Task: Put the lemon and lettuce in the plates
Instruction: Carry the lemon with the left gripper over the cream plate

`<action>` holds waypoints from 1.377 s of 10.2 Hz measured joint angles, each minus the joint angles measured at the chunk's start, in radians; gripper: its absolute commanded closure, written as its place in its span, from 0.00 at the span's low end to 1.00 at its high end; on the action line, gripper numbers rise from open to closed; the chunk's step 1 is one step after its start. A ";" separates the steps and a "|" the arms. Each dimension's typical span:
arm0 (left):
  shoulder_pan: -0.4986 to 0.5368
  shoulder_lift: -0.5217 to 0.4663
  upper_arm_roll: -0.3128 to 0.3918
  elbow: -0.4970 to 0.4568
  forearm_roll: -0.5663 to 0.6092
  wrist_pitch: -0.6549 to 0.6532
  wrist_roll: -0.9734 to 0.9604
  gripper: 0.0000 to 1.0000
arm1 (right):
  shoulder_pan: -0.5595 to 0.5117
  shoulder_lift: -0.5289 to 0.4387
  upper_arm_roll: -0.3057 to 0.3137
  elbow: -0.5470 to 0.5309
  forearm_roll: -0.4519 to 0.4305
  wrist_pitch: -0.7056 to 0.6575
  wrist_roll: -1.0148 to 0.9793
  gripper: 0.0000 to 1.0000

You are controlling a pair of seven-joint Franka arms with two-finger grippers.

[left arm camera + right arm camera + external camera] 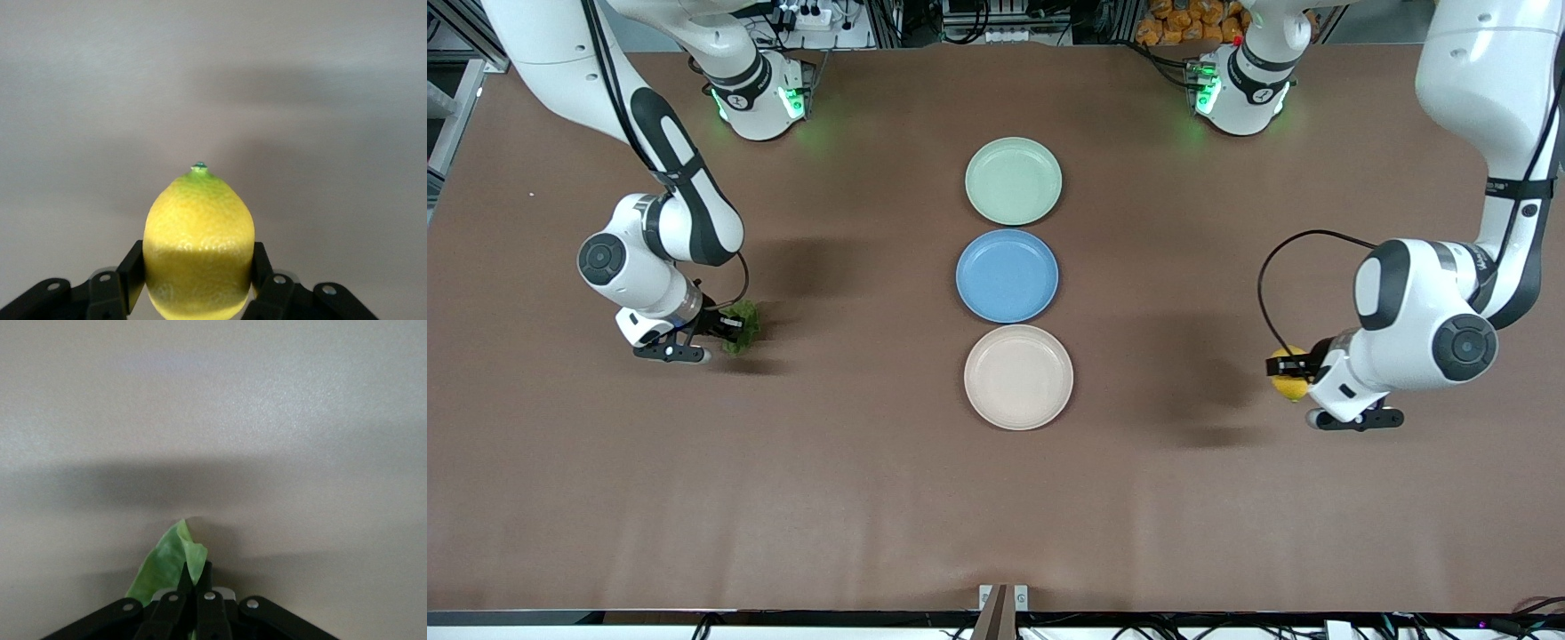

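My left gripper (1288,366) is shut on the yellow lemon (1288,373), held above the bare table toward the left arm's end. In the left wrist view the lemon (199,247) sits between both fingers (131,275). My right gripper (729,327) is shut on the green lettuce (743,325), held above the table toward the right arm's end. In the right wrist view the lettuce (167,565) is pinched by the closed fingertips (203,577). The mint green plate (1014,180) and the beige plate (1018,377) lie empty in the table's middle.
An empty blue plate (1007,275) lies between the mint and beige plates; the three form a row running toward the front camera. The brown table top (871,498) spreads wide around them.
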 measured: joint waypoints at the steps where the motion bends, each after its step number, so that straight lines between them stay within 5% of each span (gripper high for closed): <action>1: -0.048 -0.002 -0.004 0.032 0.000 -0.011 -0.067 1.00 | 0.000 0.000 0.000 0.031 0.000 -0.048 0.000 1.00; 4: -0.164 0.004 -0.012 0.100 -0.064 0.007 -0.216 1.00 | 0.001 -0.001 0.000 0.143 0.000 -0.185 0.000 1.00; 11: -0.463 0.258 -0.008 0.127 -0.119 0.574 -0.622 1.00 | -0.033 -0.052 -0.012 0.349 0.000 -0.544 -0.003 1.00; 14: -0.500 0.306 -0.003 0.137 -0.119 0.622 -0.626 1.00 | -0.040 -0.105 -0.013 0.426 0.000 -0.724 -0.003 1.00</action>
